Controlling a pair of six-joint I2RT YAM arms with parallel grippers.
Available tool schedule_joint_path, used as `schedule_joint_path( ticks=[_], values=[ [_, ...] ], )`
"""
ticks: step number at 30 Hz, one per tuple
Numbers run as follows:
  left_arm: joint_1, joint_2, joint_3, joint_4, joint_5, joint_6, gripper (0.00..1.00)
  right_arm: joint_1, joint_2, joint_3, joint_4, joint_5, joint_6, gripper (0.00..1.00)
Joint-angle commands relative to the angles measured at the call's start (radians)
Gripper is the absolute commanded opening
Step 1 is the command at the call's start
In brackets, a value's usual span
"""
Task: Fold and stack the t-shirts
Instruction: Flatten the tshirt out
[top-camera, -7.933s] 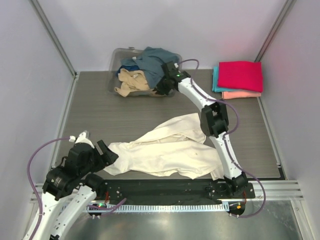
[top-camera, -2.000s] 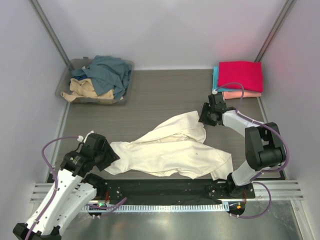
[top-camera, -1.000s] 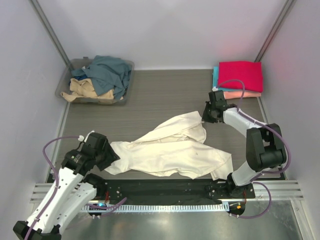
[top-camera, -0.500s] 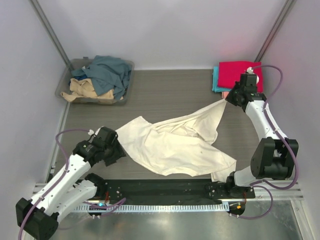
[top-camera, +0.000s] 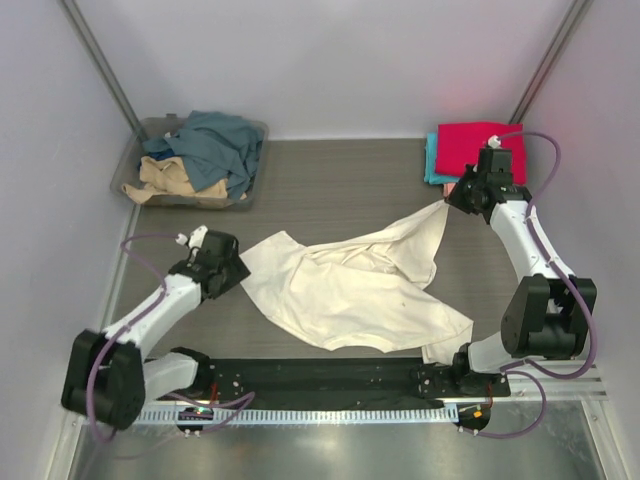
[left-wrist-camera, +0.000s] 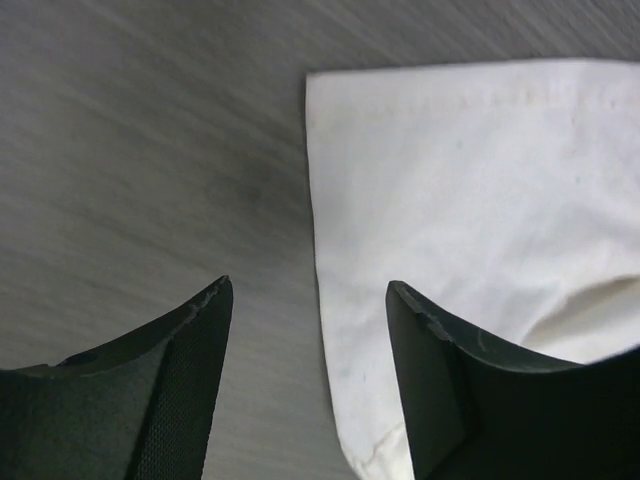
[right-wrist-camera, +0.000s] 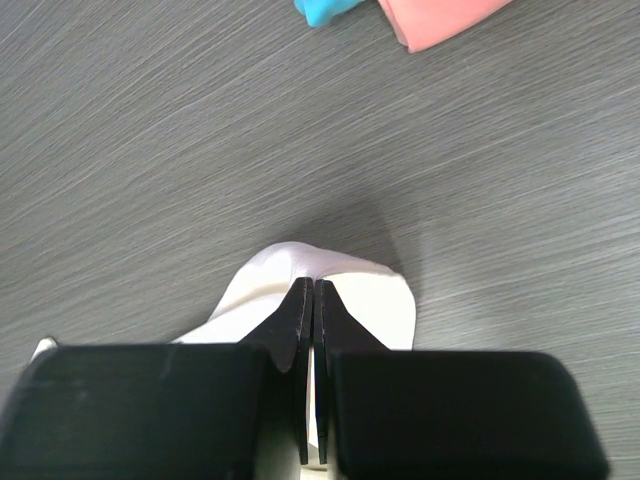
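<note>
Across the middle of the desk (top-camera: 330, 195) lies the cream shirt (top-camera: 350, 295), crumpled, its long axis running from near left to far right. At the far-right corner, just beside the folded stack (top-camera: 482, 152), the right gripper (top-camera: 450, 203) is clenched on the cloth. At the opposite end the left gripper (top-camera: 236, 270) hangs released, with the shirt's edge between its fingers, nearer the right one. Closing there looks like the next need.

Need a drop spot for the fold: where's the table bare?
Widest bare patch: far centre, between bin and folded stack, beyond the cream shirt. Smaller one between bin and left pincer. Crowded: middle and near side under the shirt; right pincer grips its far corner by the stack.
</note>
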Motion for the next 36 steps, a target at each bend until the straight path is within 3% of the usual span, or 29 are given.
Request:
schedule_joint_path(
  ticks=[1, 5, 10, 13, 14, 16, 17, 18, 21, 27, 36],
  values=[
    [0.086, 0.154, 0.068, 0.207, 0.016, 0.108, 0.63, 0.001, -0.004, 0.004, 0.016, -0.036, -0.018, 0.01],
    [0.101, 0.357, 0.117, 0.276, 0.037, 0.123, 0.58, 0.003, -0.002, 0.001, 0.019, -0.044, -0.018, 0.01],
    [0.101, 0.435, 0.127, 0.326, 0.051, 0.113, 0.54, 0.001, 0.008, -0.005, 0.031, -0.056, -0.015, 0.01],
    [0.101, 0.461, 0.122, 0.348, 0.039, 0.117, 0.43, 0.001, 0.014, -0.008, 0.040, -0.075, -0.009, 0.01],
    [0.103, 0.467, 0.122, 0.363, 0.040, 0.122, 0.33, 0.001, 0.018, -0.008, 0.045, -0.076, -0.007, 0.01],
    [0.103, 0.490, 0.128, 0.383, 0.051, 0.128, 0.24, 0.001, 0.024, -0.010, 0.051, -0.085, -0.007, 0.01],
    [0.103, 0.497, 0.133, 0.383, 0.052, 0.131, 0.09, 0.001, 0.028, -0.010, 0.053, -0.089, -0.004, 0.01],
    [0.101, 0.497, 0.148, 0.377, 0.049, 0.126, 0.01, 0.001, 0.028, -0.010, 0.053, -0.096, -0.001, 0.01],
    [0.100, 0.432, 0.183, 0.324, 0.051, 0.107, 0.00, 0.001, 0.013, -0.005, 0.053, -0.142, 0.010, 0.01],
    [0.098, 0.114, 0.375, 0.054, 0.020, 0.194, 0.00, 0.001, -0.148, 0.046, 0.011, -0.199, 0.021, 0.01],
    [0.098, -0.117, 0.918, -0.177, 0.066, 0.433, 0.00, 0.001, -0.523, 0.214, -0.015, -0.287, 0.017, 0.01]
  ],
)
